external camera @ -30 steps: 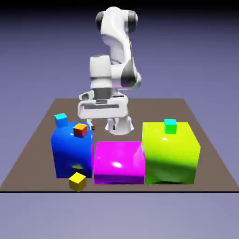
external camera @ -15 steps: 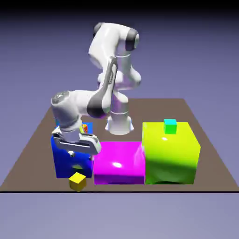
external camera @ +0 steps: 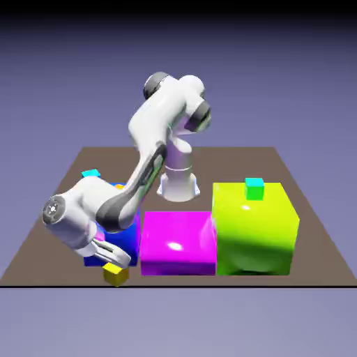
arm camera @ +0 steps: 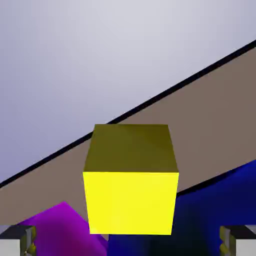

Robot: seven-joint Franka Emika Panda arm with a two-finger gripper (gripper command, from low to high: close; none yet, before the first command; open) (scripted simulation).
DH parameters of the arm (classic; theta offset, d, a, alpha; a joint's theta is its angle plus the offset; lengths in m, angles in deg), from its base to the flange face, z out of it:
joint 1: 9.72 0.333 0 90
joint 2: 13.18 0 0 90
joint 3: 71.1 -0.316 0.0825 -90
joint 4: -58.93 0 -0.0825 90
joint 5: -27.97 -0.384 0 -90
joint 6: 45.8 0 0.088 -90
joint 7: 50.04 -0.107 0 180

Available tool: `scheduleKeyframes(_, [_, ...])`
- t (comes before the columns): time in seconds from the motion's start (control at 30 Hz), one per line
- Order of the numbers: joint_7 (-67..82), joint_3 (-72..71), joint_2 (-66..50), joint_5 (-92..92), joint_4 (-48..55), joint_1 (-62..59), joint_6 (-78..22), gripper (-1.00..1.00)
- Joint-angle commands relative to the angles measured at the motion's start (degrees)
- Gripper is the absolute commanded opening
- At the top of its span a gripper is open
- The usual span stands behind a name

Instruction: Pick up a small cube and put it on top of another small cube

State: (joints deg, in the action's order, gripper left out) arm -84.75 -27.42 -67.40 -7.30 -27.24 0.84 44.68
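The end effector is standing wide open with nothing in its hold, its two fingertips spread to either side of the small yellow cube. The cube is resting on the desk near its front edge, in front of the large blue block. The hand is tilting over the cube and its sides are lining up squarely with the fingertips, presumably so that both pads can close on opposite faces. The wide opening is probably providing clearance for the descent; the nearby blue block is presenting a contact risk. The turquoise cube, the stacking target, is sitting atop the large lime-yellow block, so a high lift is likely required after grasping.
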Motion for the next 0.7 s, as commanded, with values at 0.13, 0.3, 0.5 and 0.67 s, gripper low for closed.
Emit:
scheduleKeyframes(0.13, [1.9, -2.1, -2.6, -2.8, -6.2, 1.6, 7.6, -1.00])
scheduleKeyframes(0.3, [1.3, -1.5, 0.5, 2.2, 0.5, -0.1, -0.3, -1.00])
scheduleKeyframes(0.5, [-7.6, -13.9, 12.9, 7.7, -5.8, -1.0, 1.0, -1.00])
scheduleKeyframes(0.67, [-18.7, -21.9, 23.3, 7.5, -12.7, -1.4, 2.8, -1.00])
